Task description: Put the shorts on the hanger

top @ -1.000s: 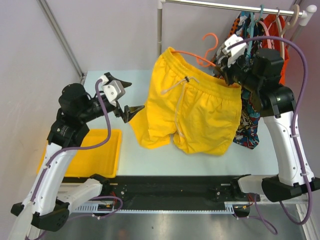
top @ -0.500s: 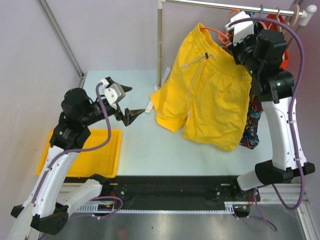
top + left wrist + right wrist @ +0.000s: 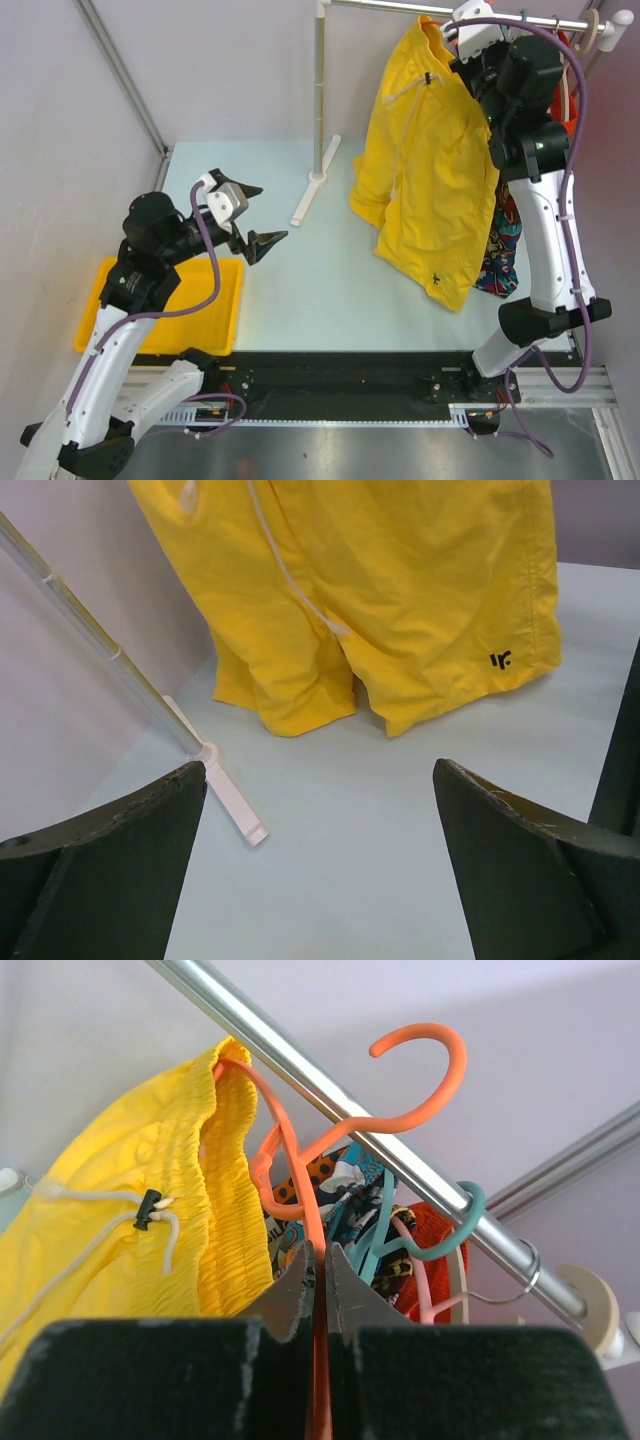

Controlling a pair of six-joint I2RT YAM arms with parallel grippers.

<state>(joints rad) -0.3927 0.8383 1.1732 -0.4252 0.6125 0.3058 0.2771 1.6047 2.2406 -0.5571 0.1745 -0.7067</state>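
The yellow shorts [image 3: 430,170] hang by their waistband from the orange hanger [image 3: 300,1175], legs down over the table's right half. They also show in the left wrist view [image 3: 400,590] and the right wrist view [image 3: 130,1220]. My right gripper [image 3: 317,1260] is shut on the hanger's arm, raised high at the rail [image 3: 470,45]. The hanger's hook [image 3: 425,1065] is at the metal rail [image 3: 350,1110]; I cannot tell if it rests on it. My left gripper [image 3: 272,212] is open and empty above the table's left part, apart from the shorts [image 3: 320,780].
The rack's upright pole [image 3: 320,90] and white foot [image 3: 315,195] stand at the back middle. Cartoon-print shorts [image 3: 505,240], an orange-red garment [image 3: 570,90] and a teal hanger [image 3: 440,1240] hang on the rail behind the shorts. A yellow bin [image 3: 160,310] sits at the left front.
My right arm has lifted the hanger and shorts from over the table up to the rail; the shorts now hang straight down. My left gripper has stayed open and drawn back slightly.
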